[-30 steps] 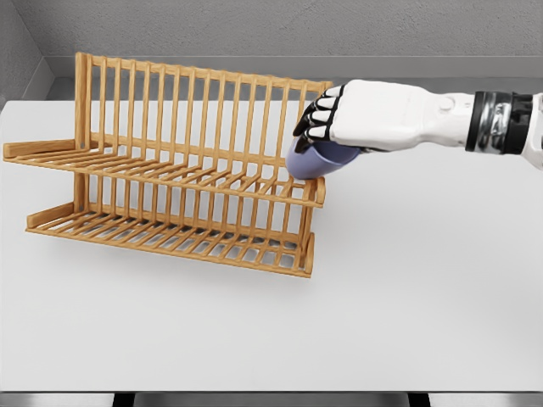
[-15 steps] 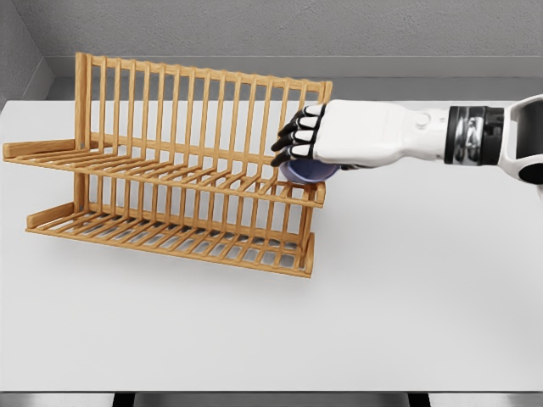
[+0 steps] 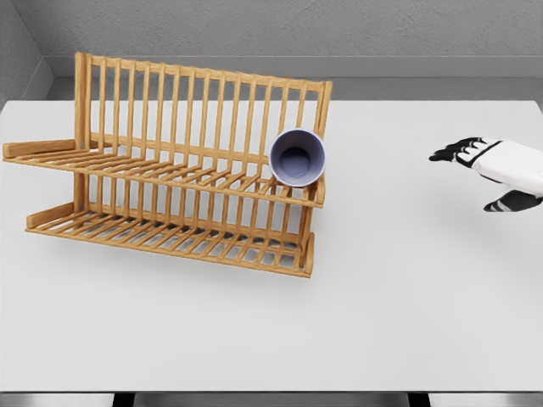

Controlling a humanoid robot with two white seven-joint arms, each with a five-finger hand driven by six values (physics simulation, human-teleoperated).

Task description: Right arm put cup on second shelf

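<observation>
A lavender cup point(image 3: 297, 158) stands upright on the upper shelf of the wooden rack point(image 3: 170, 170), at the shelf's right end, its mouth facing up. Nothing holds it. My right hand point(image 3: 488, 174) hovers far to the right near the picture's edge, fingers spread and holding nothing, well apart from the cup.
The two-shelf slatted rack stands on the white table point(image 3: 407, 288), toward the back left. A grey wall point(image 3: 271, 34) runs behind the table.
The right hand let go of the cup on the upper shelf and pulled back to the right. The cup now stands upright there.
</observation>
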